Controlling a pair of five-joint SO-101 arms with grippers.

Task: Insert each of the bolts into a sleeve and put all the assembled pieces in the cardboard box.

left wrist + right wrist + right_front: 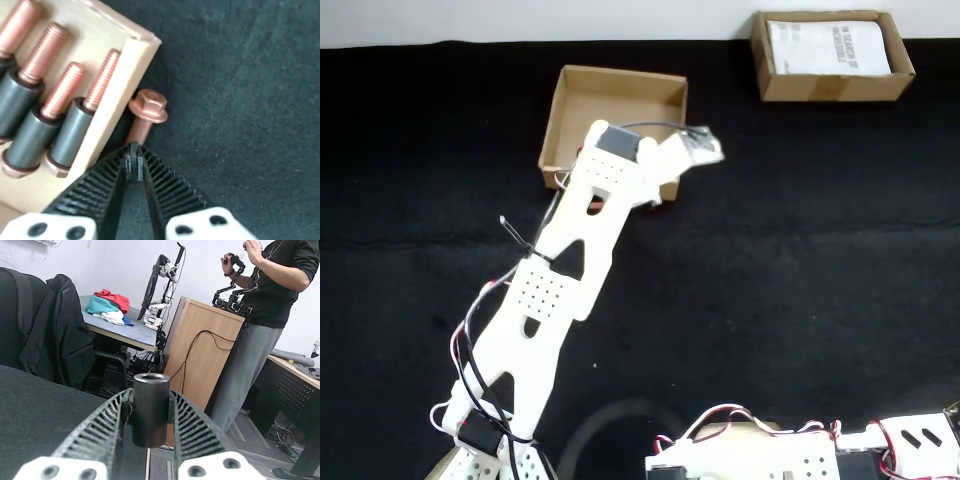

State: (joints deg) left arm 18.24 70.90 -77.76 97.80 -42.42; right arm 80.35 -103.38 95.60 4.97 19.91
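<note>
Left claw [134,162], closest to the lens, has its ribbed jaws pressed together, the tips meeting at the shank end of a loose copper bolt [146,107]. Whether they touch it cannot be told. That bolt lies on the black tabletop [240,100], tight against the outer wall of the cardboard box [120,95]. Inside the box lie four assembled pieces [70,132] side by side, copper bolts in dark sleeves, the outermost cut off by the frame edge. Right claw [150,400] is clamped on an upright dark sleeve [151,407], raised off the tabletop. From above, the box sits upper middle, the left arm [560,270] covering its lower right corner. A second cardboard box [765,60] holding white paper [830,48] sits upper right.
</note>
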